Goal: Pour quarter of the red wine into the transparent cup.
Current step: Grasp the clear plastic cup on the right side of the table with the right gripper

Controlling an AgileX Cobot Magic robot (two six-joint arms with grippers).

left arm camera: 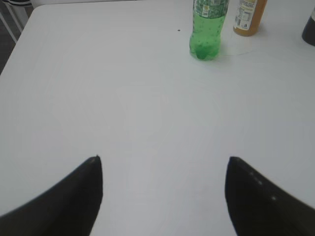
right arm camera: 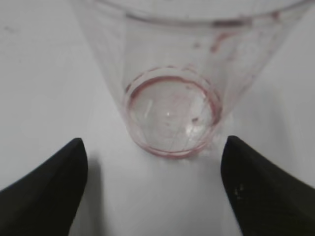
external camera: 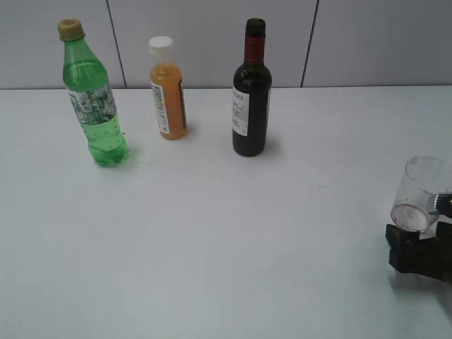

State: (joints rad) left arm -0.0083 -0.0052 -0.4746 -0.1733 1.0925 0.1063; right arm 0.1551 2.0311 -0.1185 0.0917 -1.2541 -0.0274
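Note:
The red wine is in a dark glass bottle (external camera: 251,92) with a red foil neck and white label, standing upright at the back middle of the table; its base shows at the edge of the left wrist view (left arm camera: 310,30). The transparent cup (external camera: 418,192) (right arm camera: 172,105) stands at the far right, empty, with a reddish ring at its base. My right gripper (external camera: 418,236) (right arm camera: 153,140) is open just in front of the cup, a finger on either side of its base, not touching it. Over bare table, my left gripper (left arm camera: 163,158) is open and holds nothing; the exterior view does not show it.
A green plastic bottle (external camera: 92,99) (left arm camera: 206,29) stands at the back left. Next to it is an orange juice bottle (external camera: 168,88) (left arm camera: 248,17) with a white cap. The white table (external camera: 212,247) runs wide between the bottles and the cup. A grey wall is behind.

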